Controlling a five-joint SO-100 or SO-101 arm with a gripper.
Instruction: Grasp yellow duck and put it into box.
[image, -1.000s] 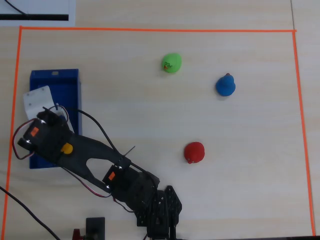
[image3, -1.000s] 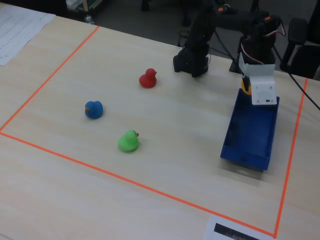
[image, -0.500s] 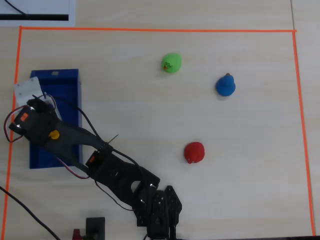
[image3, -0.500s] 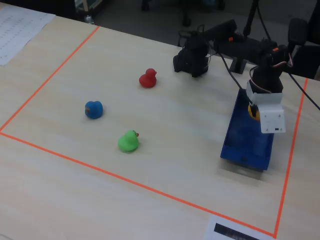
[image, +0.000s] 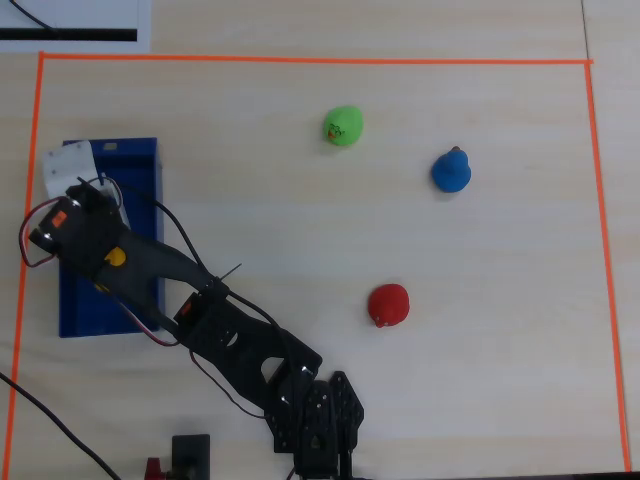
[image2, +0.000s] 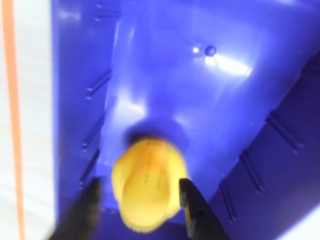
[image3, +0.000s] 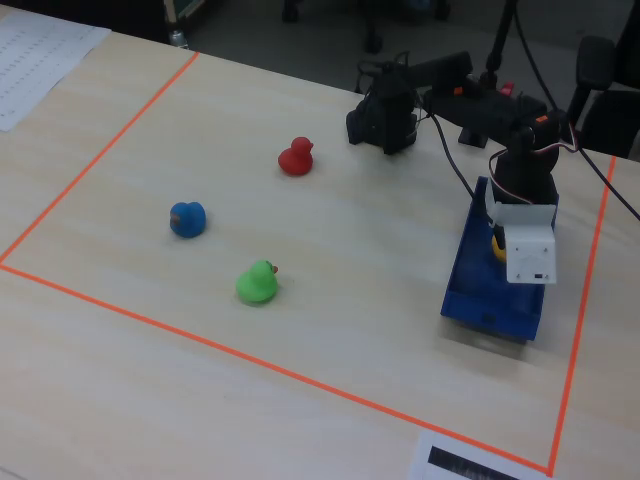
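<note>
Pale wood-grain surface (image: 300, 230) fills the overhead view, with a rectangle of orange tape (image: 300, 61) marking its edges. Near the left side in that view lies the long deep-blue open-topped box (image: 140, 190) with low walls, and the black arm (image: 200, 310) reaches across from the lower edge to hang over it. Only the wrist view looks down into the box (image2: 210, 100): its glossy floor is bare apart from the small rounded yellow duck (image2: 147, 182), which sits between the two dark fingers of the tool (image2: 142, 207), which are opening to let it go. From the fixed view the duck (image3: 496, 243) is a yellow sliver beside the white wrist housing. Well apart stand a green duck (image: 343, 126), a blue duck (image: 451, 171) and a red duck (image: 388, 304).
</note>
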